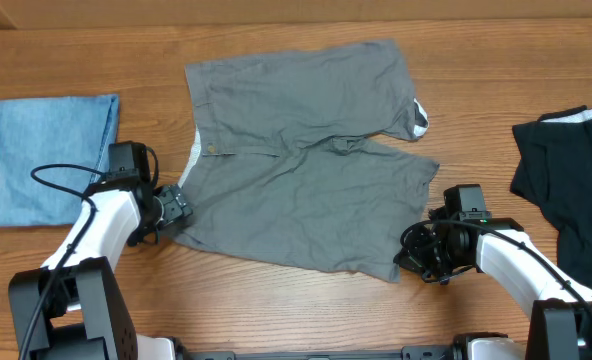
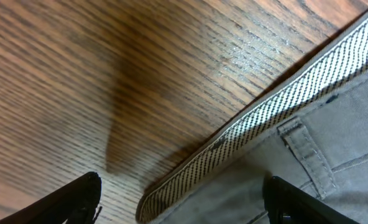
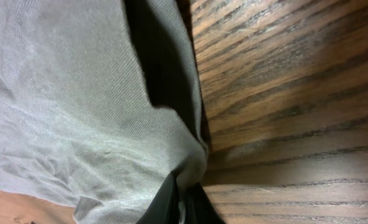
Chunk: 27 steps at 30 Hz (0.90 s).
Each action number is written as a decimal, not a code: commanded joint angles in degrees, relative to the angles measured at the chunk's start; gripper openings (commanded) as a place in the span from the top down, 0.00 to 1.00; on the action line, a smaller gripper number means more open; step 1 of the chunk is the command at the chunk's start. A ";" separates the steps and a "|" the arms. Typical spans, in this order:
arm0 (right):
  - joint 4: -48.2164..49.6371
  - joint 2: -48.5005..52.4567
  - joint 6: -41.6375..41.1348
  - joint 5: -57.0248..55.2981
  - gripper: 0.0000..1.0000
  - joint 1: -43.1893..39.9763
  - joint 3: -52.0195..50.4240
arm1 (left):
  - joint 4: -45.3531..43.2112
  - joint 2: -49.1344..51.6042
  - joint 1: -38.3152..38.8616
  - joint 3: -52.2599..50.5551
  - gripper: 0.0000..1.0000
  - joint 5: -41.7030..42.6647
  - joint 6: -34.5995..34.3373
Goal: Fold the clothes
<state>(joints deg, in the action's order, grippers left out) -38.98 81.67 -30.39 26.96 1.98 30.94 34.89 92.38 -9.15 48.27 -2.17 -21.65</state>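
Note:
Grey shorts [image 1: 306, 170] lie spread on the wooden table. My left gripper [image 1: 181, 212] is open at the shorts' near left waistband corner; in the left wrist view its fingers [image 2: 184, 208] straddle the patterned waistband edge [image 2: 265, 112] without closing on it. My right gripper [image 1: 413, 255] sits at the near right leg hem and is shut on the grey fabric [image 3: 97, 106]; in the right wrist view the fingers [image 3: 183, 208] pinch the hem tightly.
A folded light-blue denim garment [image 1: 51, 155] lies at the left. A black garment with some white [image 1: 571, 165] lies at the right edge. The wooden table [image 1: 276, 290] shows bare along the front.

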 commanded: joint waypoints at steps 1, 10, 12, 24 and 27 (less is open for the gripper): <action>0.39 0.33 0.13 -0.28 0.96 0.20 -0.46 | -0.55 0.15 -0.20 -0.96 0.15 1.84 2.16; 0.39 0.33 0.13 -0.28 0.96 0.20 -0.46 | -5.46 0.20 -0.20 -5.40 0.24 4.81 5.42; 0.39 0.33 0.13 -0.28 0.96 0.20 -0.46 | -5.60 0.20 -0.20 -5.77 0.30 5.05 5.42; 0.42 0.33 0.13 -0.31 0.96 0.20 -0.46 | -3.67 0.17 -0.26 -4.87 0.96 6.43 5.40; 0.44 0.33 0.11 -0.28 0.96 0.20 -0.46 | -1.20 0.17 -0.26 -2.95 0.96 6.27 5.40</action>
<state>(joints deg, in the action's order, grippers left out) -38.98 81.67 -30.41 26.98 1.96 30.94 30.59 91.72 -9.10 44.71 4.36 -16.43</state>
